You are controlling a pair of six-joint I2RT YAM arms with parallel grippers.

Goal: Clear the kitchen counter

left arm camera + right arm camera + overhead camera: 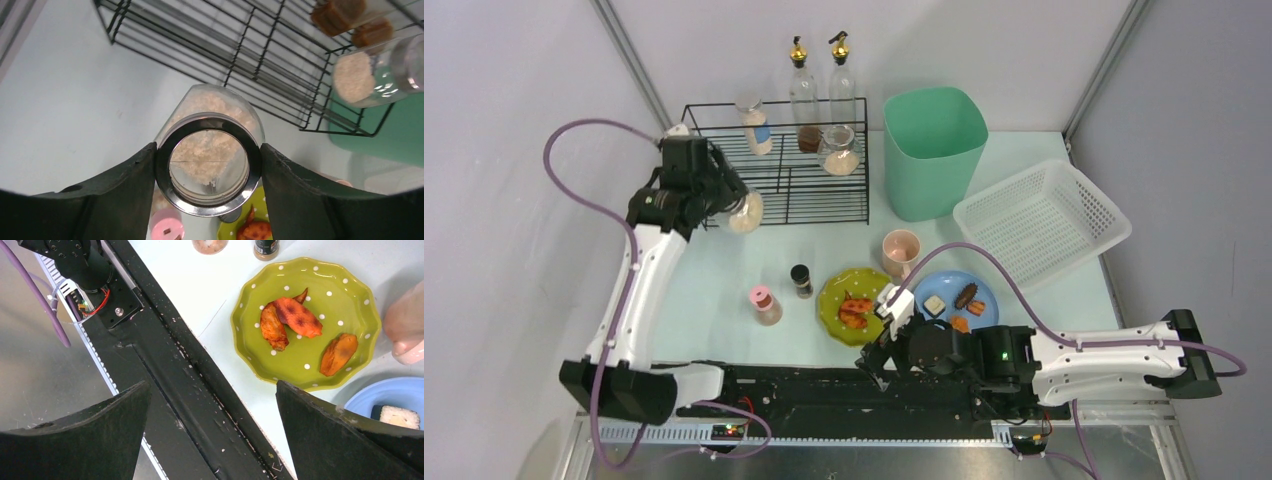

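Top view: the left gripper (727, 203) pinched a grain jar (746, 212) at upper left, just before the wire rack (796, 185), over the kitchen counter (714, 275). Left wrist: the jar's long axis ran away toward the rack (rimmed end nearest the lens). Right wrist: the right gripper (212, 390), spread wide, hung over the base rail (170, 355), with the counter at upper right.

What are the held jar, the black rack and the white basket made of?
Jar: clear glass by its look, contents showing through, with a shiny metal rim. Rack: thin black wire, probably coated metal. Basket: white plastic, seemingly, with moulded lattice walls.
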